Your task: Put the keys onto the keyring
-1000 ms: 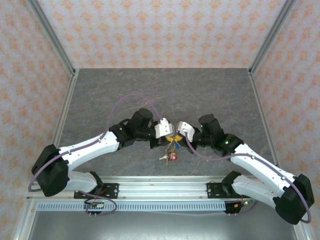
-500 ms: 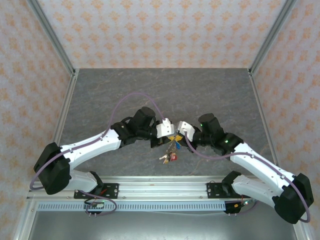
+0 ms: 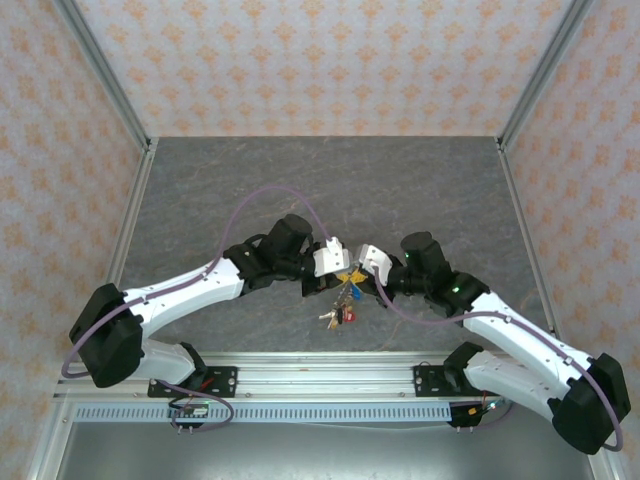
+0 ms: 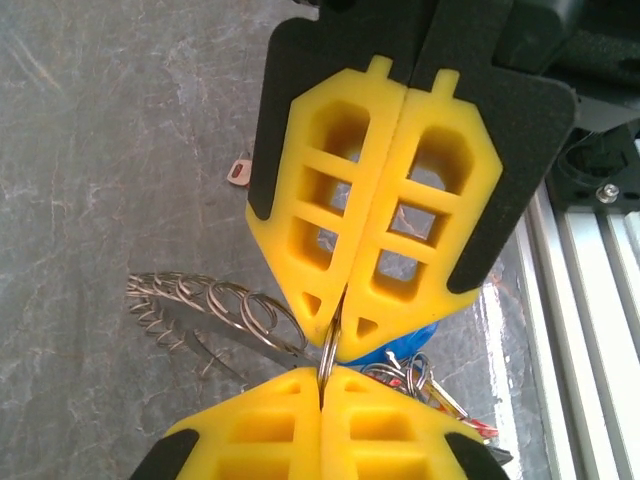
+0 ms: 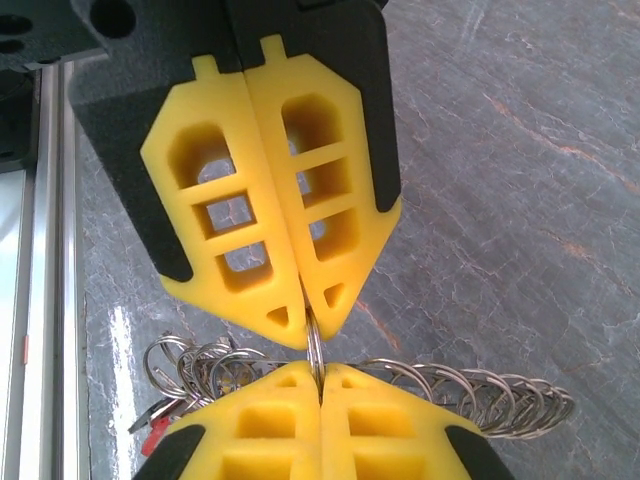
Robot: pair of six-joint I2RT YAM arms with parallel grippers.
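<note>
State, left fingers: closed flat together at the bottom of the left wrist view, with a thin wire loop of the keyring pinched at the tips.
State, right fingers: closed likewise at the bottom of the right wrist view, the same wire loop pinched, tip to tip with the opposite pair.
Place, keyring: centre of the top view, between both pairs; its free coil of wire loops is trailed sideways over the desk.
Place, keys: a small tagged bunch, lower centre of the top view, just below the meeting fingers; contact with the desk cannot be told.
Handling, judged: light, hard, slick metal; the wire is expected to spring and to twist out of a pinch.
Hold point, judged: the wire is best taken close to a loop end, and each key by its flat tag.
</note>
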